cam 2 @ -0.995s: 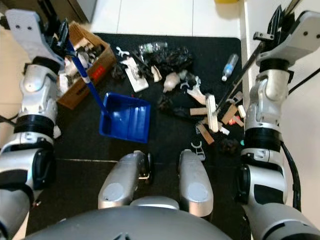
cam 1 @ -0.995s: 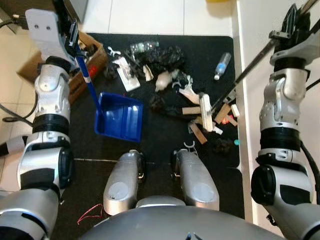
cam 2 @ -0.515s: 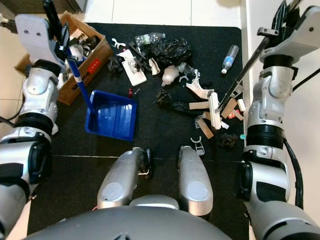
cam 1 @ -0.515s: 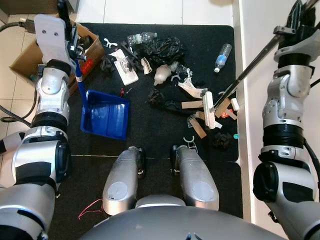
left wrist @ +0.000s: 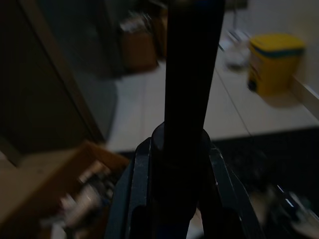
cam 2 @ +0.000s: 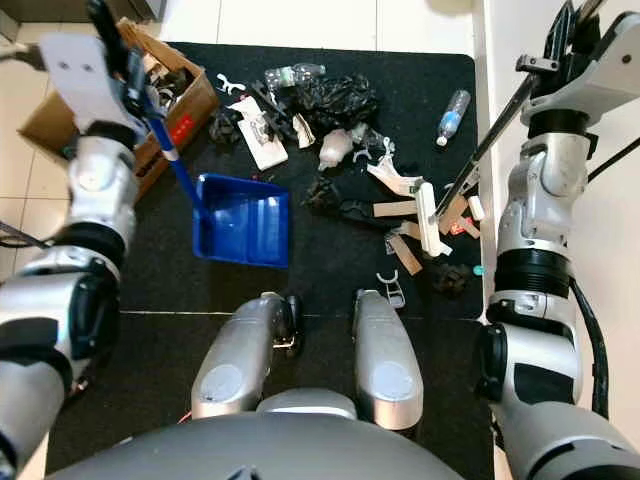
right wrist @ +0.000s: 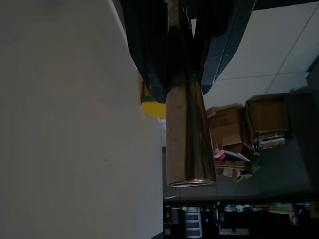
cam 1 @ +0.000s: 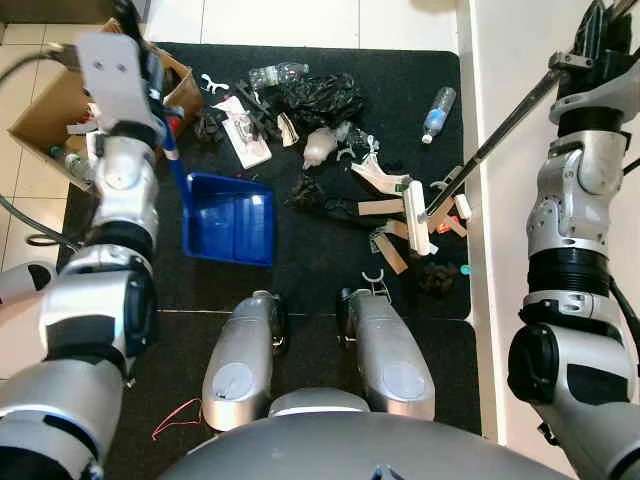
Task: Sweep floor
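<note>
Left wrist view dark. Left gripper (left wrist: 172,194) clamps dustpan (cam 1: 230,218) handle; right gripper (right wrist: 182,47) grips broom (cam 1: 480,155) pole (head amid litter).

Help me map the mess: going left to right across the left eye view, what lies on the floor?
Brown cardboard box → blue plastic dustpan → crumpled black plastic bag → white broom head → clear plastic bottle with blue label.
</note>
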Motion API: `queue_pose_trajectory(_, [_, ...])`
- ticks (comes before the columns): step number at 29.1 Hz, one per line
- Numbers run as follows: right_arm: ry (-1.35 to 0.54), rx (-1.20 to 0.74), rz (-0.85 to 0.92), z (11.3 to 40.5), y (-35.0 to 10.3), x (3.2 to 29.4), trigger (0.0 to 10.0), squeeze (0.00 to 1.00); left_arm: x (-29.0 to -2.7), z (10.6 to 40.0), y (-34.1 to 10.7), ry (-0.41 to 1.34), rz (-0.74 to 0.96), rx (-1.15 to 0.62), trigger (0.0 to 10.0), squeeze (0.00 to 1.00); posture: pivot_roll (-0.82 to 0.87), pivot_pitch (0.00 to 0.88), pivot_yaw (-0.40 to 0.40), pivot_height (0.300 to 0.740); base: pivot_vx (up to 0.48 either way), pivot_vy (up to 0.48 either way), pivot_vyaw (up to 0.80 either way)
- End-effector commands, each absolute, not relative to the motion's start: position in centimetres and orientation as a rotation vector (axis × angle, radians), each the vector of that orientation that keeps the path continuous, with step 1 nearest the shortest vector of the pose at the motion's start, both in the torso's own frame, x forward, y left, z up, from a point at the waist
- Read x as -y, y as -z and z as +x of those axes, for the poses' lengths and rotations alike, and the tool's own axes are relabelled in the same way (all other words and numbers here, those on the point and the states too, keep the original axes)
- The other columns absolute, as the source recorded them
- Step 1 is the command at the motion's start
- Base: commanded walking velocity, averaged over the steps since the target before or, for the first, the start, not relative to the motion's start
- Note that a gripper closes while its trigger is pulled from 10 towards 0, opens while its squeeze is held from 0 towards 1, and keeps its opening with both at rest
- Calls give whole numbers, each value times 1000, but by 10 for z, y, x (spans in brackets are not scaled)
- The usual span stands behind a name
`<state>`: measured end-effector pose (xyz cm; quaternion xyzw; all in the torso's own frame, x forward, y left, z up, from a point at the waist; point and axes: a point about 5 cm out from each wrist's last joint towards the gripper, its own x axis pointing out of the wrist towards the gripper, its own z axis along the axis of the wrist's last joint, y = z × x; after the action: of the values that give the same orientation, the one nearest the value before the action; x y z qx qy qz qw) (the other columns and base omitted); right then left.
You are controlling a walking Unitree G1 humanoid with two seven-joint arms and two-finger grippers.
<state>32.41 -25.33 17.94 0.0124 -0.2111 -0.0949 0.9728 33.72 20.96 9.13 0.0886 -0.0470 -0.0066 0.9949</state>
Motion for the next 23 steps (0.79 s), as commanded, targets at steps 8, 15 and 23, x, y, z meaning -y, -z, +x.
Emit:
queue_pose_trajectory(8, [209, 451, 28, 319, -179, 258, 10000, 0, -209, 305, -51, 93, 186, -13, 10000, 0, -25, 179, 22, 740, 0, 0, 0])
queue_pose_trajectory(15, [210, 447, 35, 320, -177, 256, 10000, 0, -227, 290, -46, 112, 240, -46, 10000, 0, -1, 171, 43, 740, 0, 0, 0])
queue_pose_trajectory(23, [217, 442, 33, 319, -176, 257, 10000, 0, -244, 280, -43, 130, 305, -129, 10000, 0, 11, 169, 55, 740, 0, 0, 0])
